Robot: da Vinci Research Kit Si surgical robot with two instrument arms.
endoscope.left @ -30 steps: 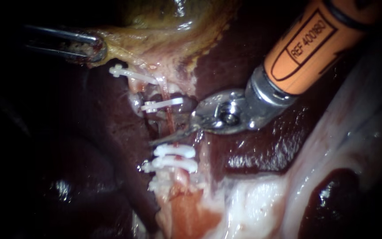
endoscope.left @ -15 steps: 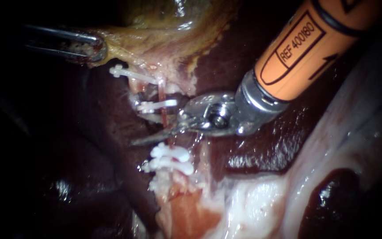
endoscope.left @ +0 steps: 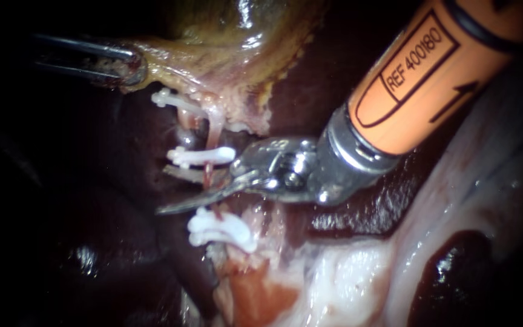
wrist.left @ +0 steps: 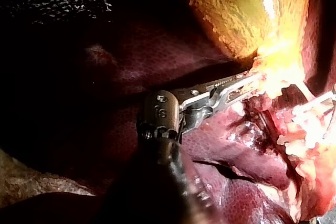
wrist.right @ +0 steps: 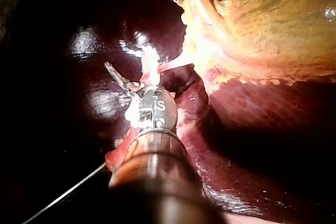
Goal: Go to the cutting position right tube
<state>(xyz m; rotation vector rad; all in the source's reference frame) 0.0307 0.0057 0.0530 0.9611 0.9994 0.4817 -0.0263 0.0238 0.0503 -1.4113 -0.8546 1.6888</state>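
Presently right instrument point(endoscope.left: 163, 191), blades spread astride tube point(endoscope.left: 208, 175) between clips point(endoscope.left: 201, 156), risks nicking a clip if it drifts; left instrument point(endoscope.left: 125, 66) pinches gallbladder point(endoscope.left: 225, 36).

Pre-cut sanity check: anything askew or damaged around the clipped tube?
Nothing damaged that I can see. The lower clips, beneath the right instrument, sit bunched and crooked on the tube; the middle clip lies straighter. The tube looks intact between them.

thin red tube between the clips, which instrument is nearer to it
Right. The right instrument holds its open jaws astride the tube, between the white clips. The left instrument is well away, shut on the gallbladder.
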